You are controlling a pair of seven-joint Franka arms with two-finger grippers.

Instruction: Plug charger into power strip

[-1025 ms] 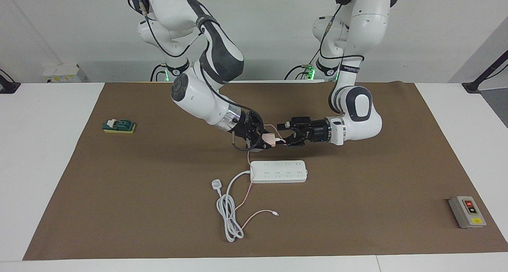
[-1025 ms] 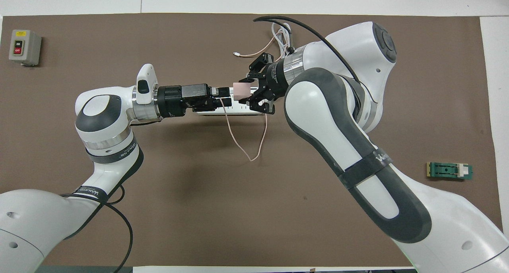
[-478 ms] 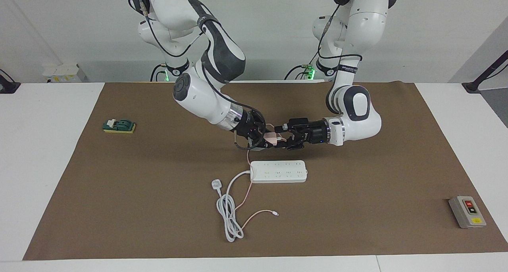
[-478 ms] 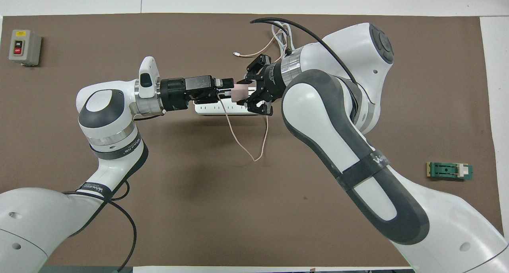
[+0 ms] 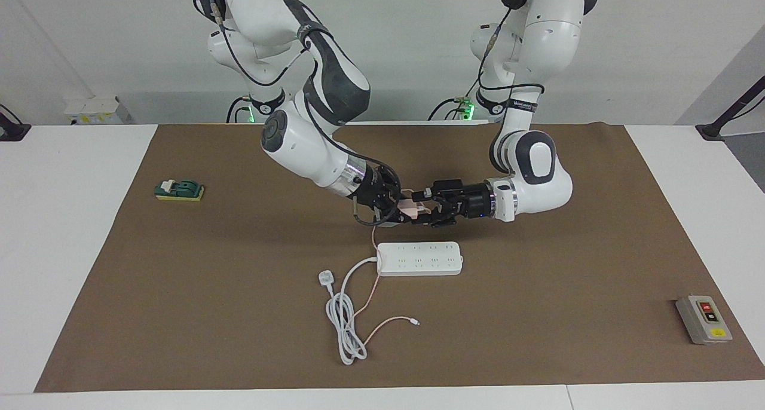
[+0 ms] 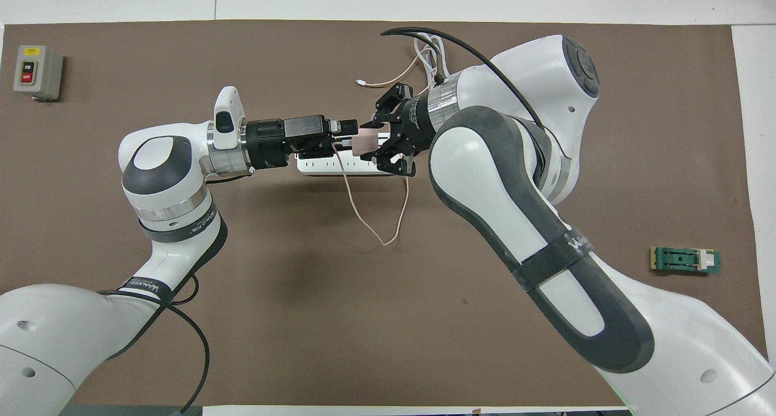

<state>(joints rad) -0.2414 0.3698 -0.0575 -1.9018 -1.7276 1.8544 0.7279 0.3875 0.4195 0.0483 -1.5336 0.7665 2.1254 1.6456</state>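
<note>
My right gripper [image 5: 404,210] [image 6: 372,142] is shut on the pale-pink charger [image 5: 411,206] [image 6: 365,142] and holds it in the air over the table, just above the power strip's robot-side edge. The left gripper [image 5: 427,209] [image 6: 350,139] faces it, open, with its fingers reaching either side of the charger's free end; I cannot tell whether they touch it. The charger's thin pink cable [image 5: 389,321] [image 6: 367,225] hangs down in a loop and trails across the mat. The white power strip [image 5: 420,259] [image 6: 320,167] lies flat, partly hidden under both grippers in the overhead view.
The strip's thick white cord [image 5: 343,332] and three-pin plug [image 5: 325,275] lie coiled farther from the robots. A grey button box [image 5: 704,319] [image 6: 37,71] sits toward the left arm's end, and a green block [image 5: 179,190] [image 6: 685,261] toward the right arm's end.
The left gripper has closed in on the charger, its open fingers now about the charger's end. The right gripper has shifted slightly with the charger still held.
</note>
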